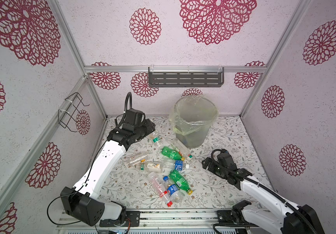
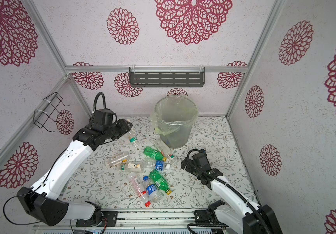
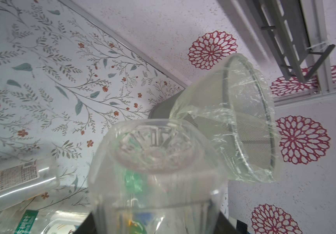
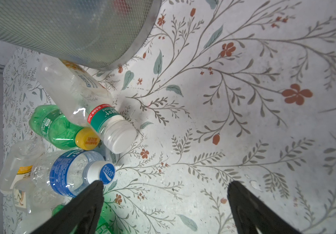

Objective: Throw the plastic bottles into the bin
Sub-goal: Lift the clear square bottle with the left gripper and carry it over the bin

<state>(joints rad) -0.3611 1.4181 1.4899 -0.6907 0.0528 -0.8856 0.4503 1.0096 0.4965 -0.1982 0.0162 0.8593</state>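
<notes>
**ITEM: CLEAR BOTTLE IN THE LEFT GRIPPER, HELD NEAR ITS BASE, BESIDE THE BIN**

**Held bottle** [image 1: 156,139]. Clear, thin-walled plastic with a green band round the body. The moulded base faces the camera in the left wrist view.

- Position: just beside the bin [image 1: 195,136], on the side toward the left arm. It is apart from the mesh wall and, judging by both top views, lower than the rim.
- Long axis: runs across the jaws, base toward the wrist camera. The neck end points toward the front of the table, not the bin's mouth.

**Left gripper** [image 1: 150,128]. Clamped on this bottle, apparently nearer the base than the neck. Only this arm carries a bottle. The coming move probably calls for a lift and a short sideways carry until the bottle is over the rim, then a release.

**Bin**. Grey mesh, tapered, lined with a yellowish bag folded over the rim. It stands upright at the back of the table [image 1: 228,139]. What lies inside cannot be made out.

**Loose bottles** [image 1: 171,153]. Eight lie on their sides in front of the bin: two green with yellow caps, the rest clear. A white-capped one [image 4: 78,95] lies right at the bin's foot.

**Right gripper** [image 4: 166,183]. Jaws wide apart and empty, low over the table in front of the bin on the right arm's side. One finger is just beside the cap of a blue-labelled bottle [image 4: 70,174].
</notes>
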